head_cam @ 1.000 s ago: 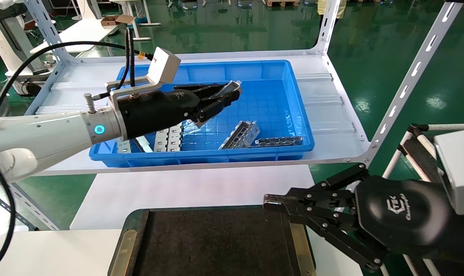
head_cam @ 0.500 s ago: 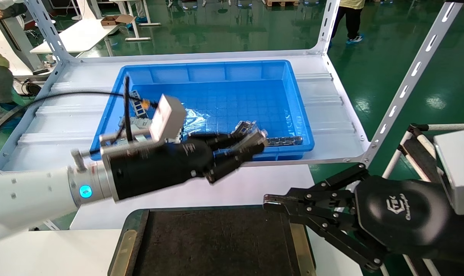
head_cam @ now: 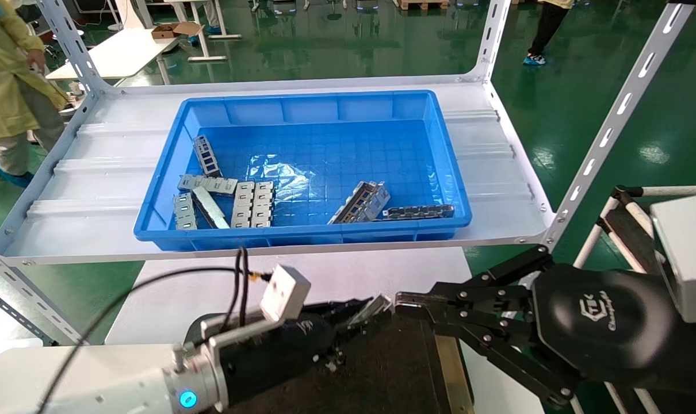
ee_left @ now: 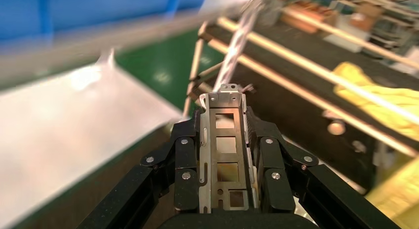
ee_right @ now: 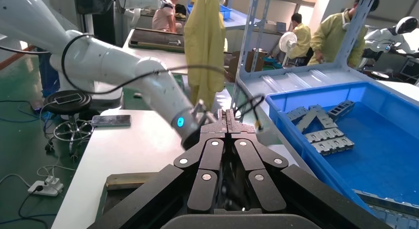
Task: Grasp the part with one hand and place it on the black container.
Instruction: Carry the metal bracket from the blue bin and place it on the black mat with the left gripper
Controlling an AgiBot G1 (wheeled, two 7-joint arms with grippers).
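grasp done: my left gripper (head_cam: 366,315) fingers clamped on the part (ee_left: 223,150) | part held over the black container's (head_cam: 400,368) far edge, not released | left: lower, let go | right gripper (head_cam: 408,305) parked beside, fingers together

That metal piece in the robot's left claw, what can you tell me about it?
The part is a narrow strip of shiny silver stamped metal with raised side edges and one row of rectangular cutouts along its length. It lies lengthwise between the black fingers of the left claw, which is shut on it, with its notched tip poking out past the fingertips. It is held above the far edge of the black container, not resting on it.
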